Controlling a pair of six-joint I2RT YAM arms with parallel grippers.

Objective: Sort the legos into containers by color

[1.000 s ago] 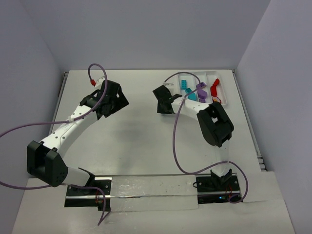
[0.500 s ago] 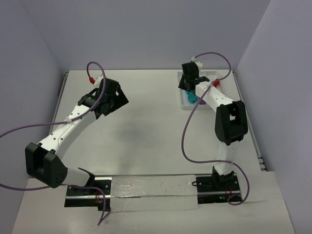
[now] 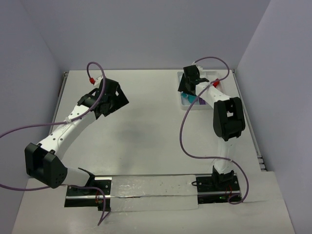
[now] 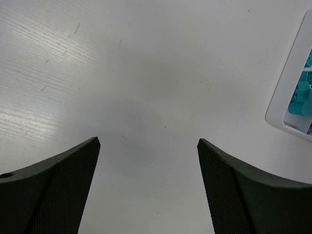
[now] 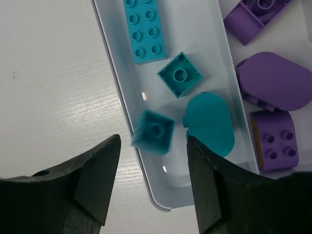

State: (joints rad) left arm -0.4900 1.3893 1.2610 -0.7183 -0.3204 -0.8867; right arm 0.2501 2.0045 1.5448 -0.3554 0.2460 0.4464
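Note:
My right gripper (image 5: 152, 146) is open over the near end of the white tray (image 5: 165, 202). A small teal brick (image 5: 154, 132) is blurred and tilted just beyond its fingertips, free of both, over the tray's left compartment. That compartment holds a long teal brick (image 5: 144, 29), a square teal brick (image 5: 180, 74) and a rounded teal piece (image 5: 210, 124). The neighbouring compartment holds purple pieces (image 5: 275, 80). Red legos are out of view. My left gripper (image 4: 148, 144) is open and empty above bare table, left of the tray (image 4: 287, 92). From the top, the right gripper (image 3: 187, 90) covers much of the tray (image 3: 210, 74).
The tray stands at the far right of the white table (image 3: 146, 122), close to the right wall. A strip of clear plastic (image 3: 151, 192) lies between the arm bases at the near edge.

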